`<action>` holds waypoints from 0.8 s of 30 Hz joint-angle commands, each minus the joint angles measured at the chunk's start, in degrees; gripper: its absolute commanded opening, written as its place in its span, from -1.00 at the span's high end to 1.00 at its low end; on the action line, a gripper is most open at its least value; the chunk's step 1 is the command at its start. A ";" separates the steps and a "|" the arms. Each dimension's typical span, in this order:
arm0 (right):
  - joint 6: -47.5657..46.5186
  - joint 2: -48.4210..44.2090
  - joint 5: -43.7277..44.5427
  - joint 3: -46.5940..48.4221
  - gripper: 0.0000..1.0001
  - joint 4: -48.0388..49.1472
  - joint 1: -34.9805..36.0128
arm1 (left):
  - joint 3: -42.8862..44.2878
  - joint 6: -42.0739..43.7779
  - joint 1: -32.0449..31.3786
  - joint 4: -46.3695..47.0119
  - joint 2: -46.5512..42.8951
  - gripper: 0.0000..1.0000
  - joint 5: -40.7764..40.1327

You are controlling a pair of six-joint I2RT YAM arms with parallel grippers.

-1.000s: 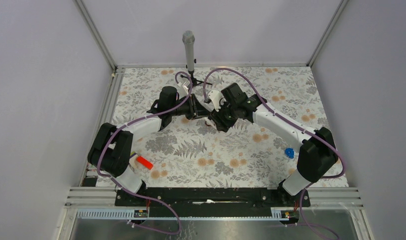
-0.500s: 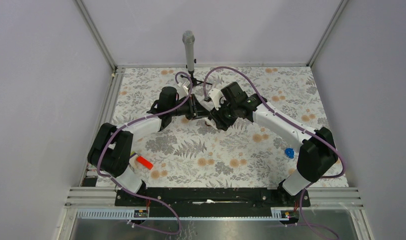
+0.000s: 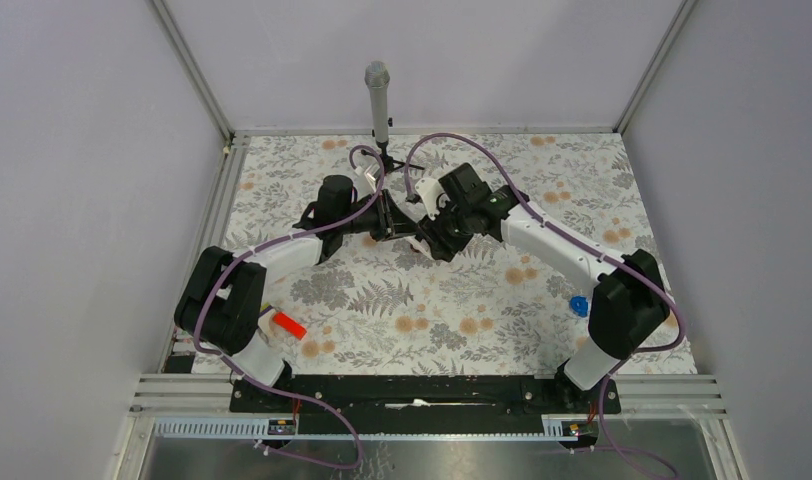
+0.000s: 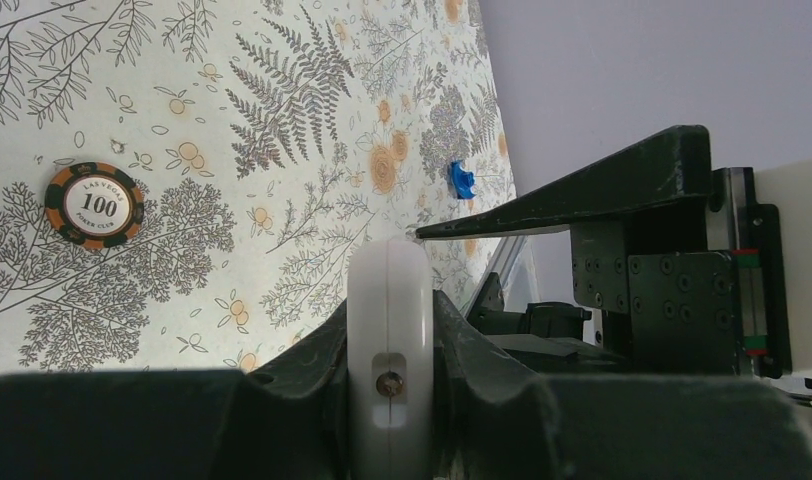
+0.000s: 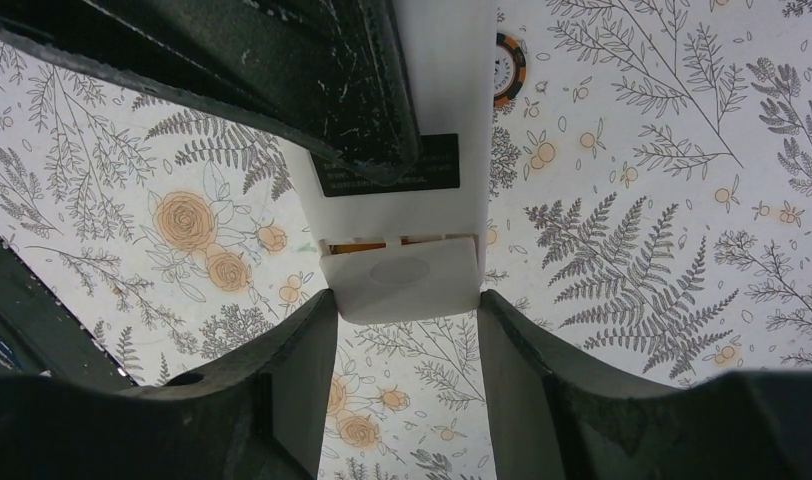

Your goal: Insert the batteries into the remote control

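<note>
Clamping remote control (image 4: 387, 290) edge-on in clenched left claw (image 4: 390, 335), holding it above far-middle desk (image 3: 432, 320), pinching white cover (image 5: 400, 283) at its end in right claw (image 5: 407, 330), showing copper-orange sliver of batteries (image 5: 372, 244) in gap behind cover

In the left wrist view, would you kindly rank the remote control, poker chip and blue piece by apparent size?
1. remote control, though nearest the camera.
2. poker chip.
3. blue piece, farthest off, so its true size is unsure.
</note>
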 commanded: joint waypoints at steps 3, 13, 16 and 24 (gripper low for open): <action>1.06 1.33 0.83 3.26 -0.01 0.75 -0.51 | 0.00 0.87 -0.45 5.24 -3.67 1.00 3.08; 1.96 3.02 1.61 4.60 -0.01 -0.02 -0.51 | -0.09 0.78 -0.52 5.82 -3.91 1.00 3.68; 2.07 3.30 1.84 4.98 -0.01 -0.10 -0.52 | -0.32 0.95 -0.54 5.89 -4.01 1.00 4.08; 2.34 3.65 1.63 5.57 -0.01 0.14 -0.55 | -0.60 0.98 -0.71 5.91 -3.75 1.00 4.92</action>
